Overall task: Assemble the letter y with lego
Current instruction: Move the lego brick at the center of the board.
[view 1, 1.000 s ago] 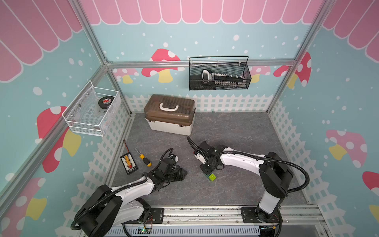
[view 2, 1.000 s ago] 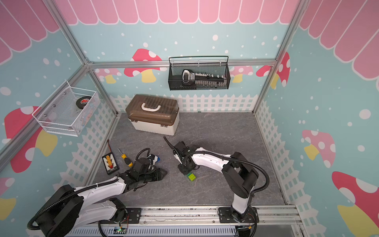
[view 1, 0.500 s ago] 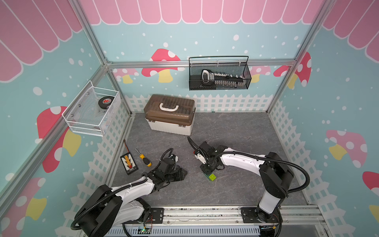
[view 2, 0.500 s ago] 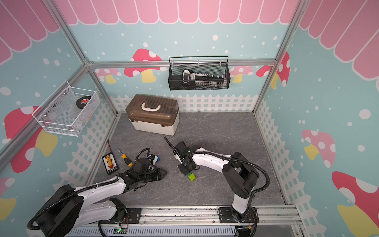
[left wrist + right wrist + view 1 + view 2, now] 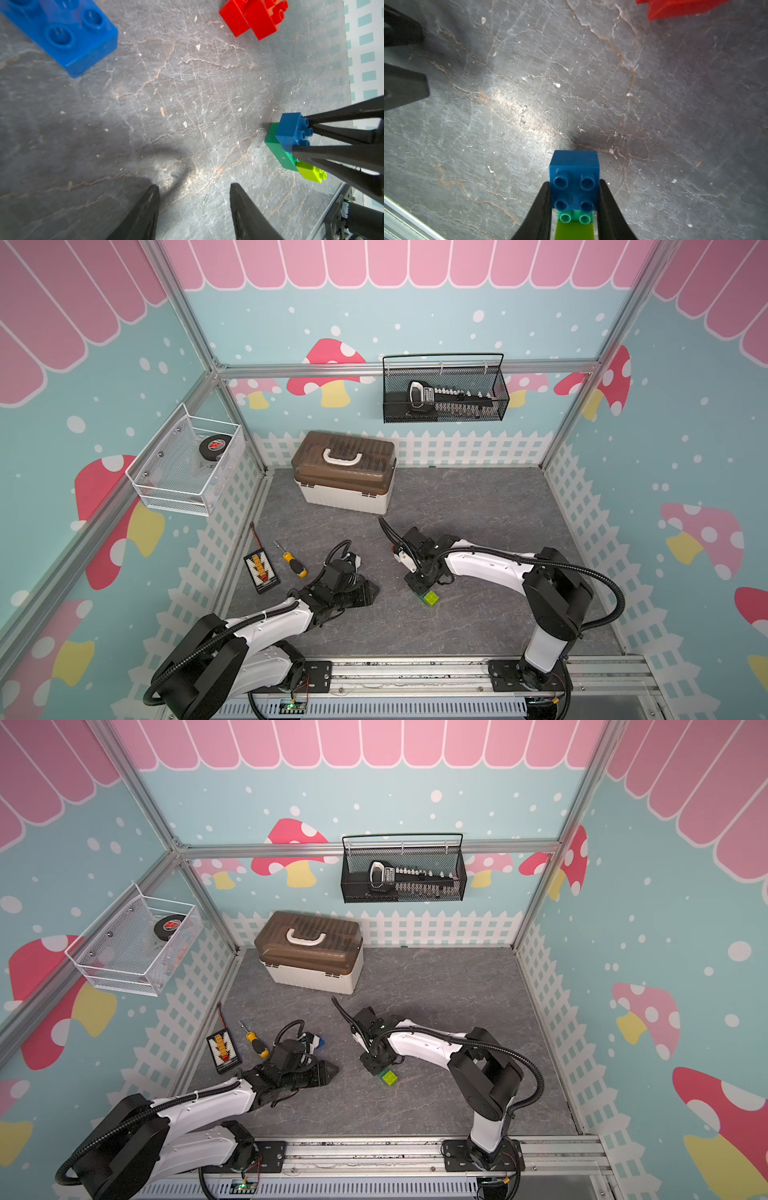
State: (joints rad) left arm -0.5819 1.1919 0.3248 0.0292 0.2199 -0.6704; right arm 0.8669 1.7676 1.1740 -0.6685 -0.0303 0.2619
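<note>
My right gripper is shut on a small blue brick at one end of a dark green bar. A lime brick sits on the bar's other end. This joined piece rests on the grey floor in front of the right arm. My left gripper is open over bare floor, a short way left of the piece, with nothing between its fingers. In the left wrist view a loose larger blue brick and two joined red bricks lie ahead of it. The loose blue brick lies just behind the left arm.
A brown-lidded toolbox stands at the back left. A yellow-handled screwdriver and a small black board lie by the left fence. A white wire basket and a black mesh basket hang on the walls.
</note>
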